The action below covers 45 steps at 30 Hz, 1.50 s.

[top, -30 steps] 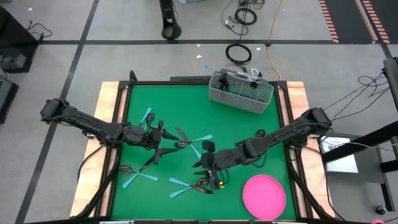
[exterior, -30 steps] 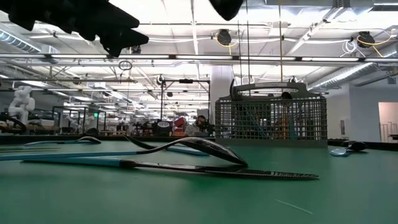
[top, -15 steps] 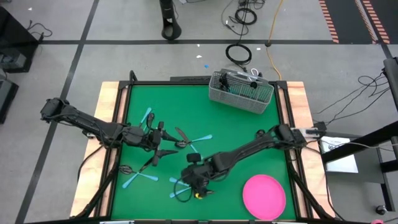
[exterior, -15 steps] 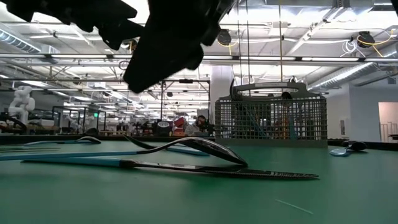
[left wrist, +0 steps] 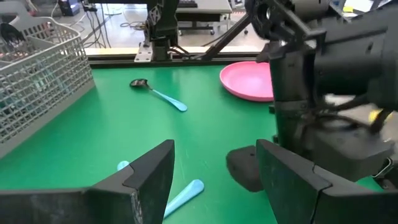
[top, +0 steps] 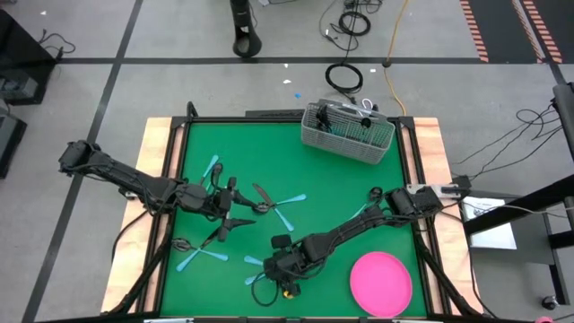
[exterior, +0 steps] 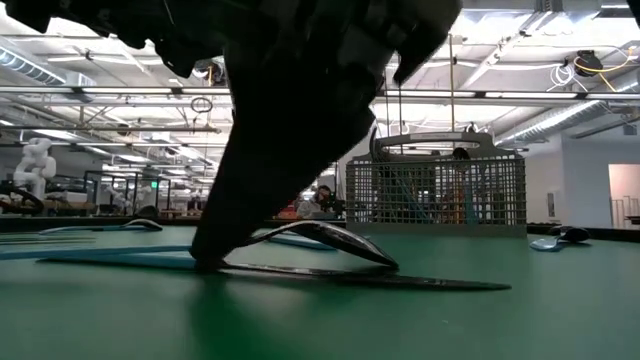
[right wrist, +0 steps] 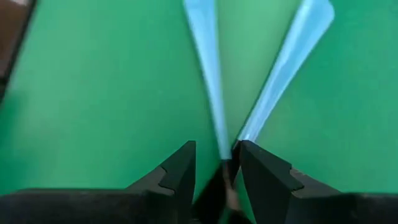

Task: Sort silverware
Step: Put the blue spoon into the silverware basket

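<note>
Right gripper (right wrist: pixel 214 167): jaws narrowly spread, straddling two crossed light-blue-handled utensils (right wrist: pixel 249 93) on the green surface (top: pixel 341 193); risk: pinching both.
Left gripper (left wrist: pixel 211 180): jaws spread, empty.

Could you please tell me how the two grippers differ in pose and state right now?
The right gripper is down at the front pair of blue-handled pieces, fingers narrowly open around their crossing; the left gripper hovers well above the pieces left of centre, fingers wide open on nothing. The right arm stretches far across; the left reaches less. Both are dark two-finger grippers.

One grey wire-mesh caddy (top: pixel 348 134) near the far edge, one round pink plate (top: pixel 380 282) at the near right corner, and roughly a dozen blue-handled dark-headed utensils (top: pixel 289 212); the exact count is unclear.
</note>
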Tool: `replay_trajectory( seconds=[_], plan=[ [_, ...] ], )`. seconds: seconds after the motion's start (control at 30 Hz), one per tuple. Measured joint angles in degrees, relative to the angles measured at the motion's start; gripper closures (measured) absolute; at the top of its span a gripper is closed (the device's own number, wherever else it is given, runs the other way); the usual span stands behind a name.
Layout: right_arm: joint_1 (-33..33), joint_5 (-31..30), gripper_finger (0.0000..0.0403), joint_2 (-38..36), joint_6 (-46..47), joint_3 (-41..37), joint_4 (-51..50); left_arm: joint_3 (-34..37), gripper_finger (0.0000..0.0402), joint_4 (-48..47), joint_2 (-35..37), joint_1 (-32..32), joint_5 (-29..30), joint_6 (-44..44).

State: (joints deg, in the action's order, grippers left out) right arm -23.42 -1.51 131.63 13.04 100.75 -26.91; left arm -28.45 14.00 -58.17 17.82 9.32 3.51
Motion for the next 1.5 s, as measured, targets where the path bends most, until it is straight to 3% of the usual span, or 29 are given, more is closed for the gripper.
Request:
replay_trajectory(
  seconds=[0.3,0.6,0.9,1.03,1.23,1.5],
  plan=[
    [-0.11,-4.97,0.0295,0.26,1.3,0.07,-3.24,0.0,0.0174,0.02,0.0,0.0,0.0,0.03],
    [-0.25,-4.55,0.0395,0.05,0.83,0.07,-4.15,0.0,0.0174,0.02,0.0,0.0,-0.02,0.02],
    [-0.29,-5.7,0.0399,-7.86,-2.09,-0.06,-7.64,0.0,0.0174,0.0,0.0,0.0,-0.03,0.04],
    [-0.25,-11.42,0.0401,-13.8,-3.84,0.0,-16.12,0.0,0.0174,-0.01,0.0,0.0,-0.04,-0.87],
    [0.54,-25.38,0.0402,-22.18,-4.48,0.0,-35.82,0.0,0.0174,-0.16,0.0,0.0,-0.02,-0.92],
    [5.61,-37.94,0.0402,-26.94,-11.05,0.0,-59.88,0.0,0.0174,-0.17,0.0,0.0,0.35,-0.94]
  ],
)
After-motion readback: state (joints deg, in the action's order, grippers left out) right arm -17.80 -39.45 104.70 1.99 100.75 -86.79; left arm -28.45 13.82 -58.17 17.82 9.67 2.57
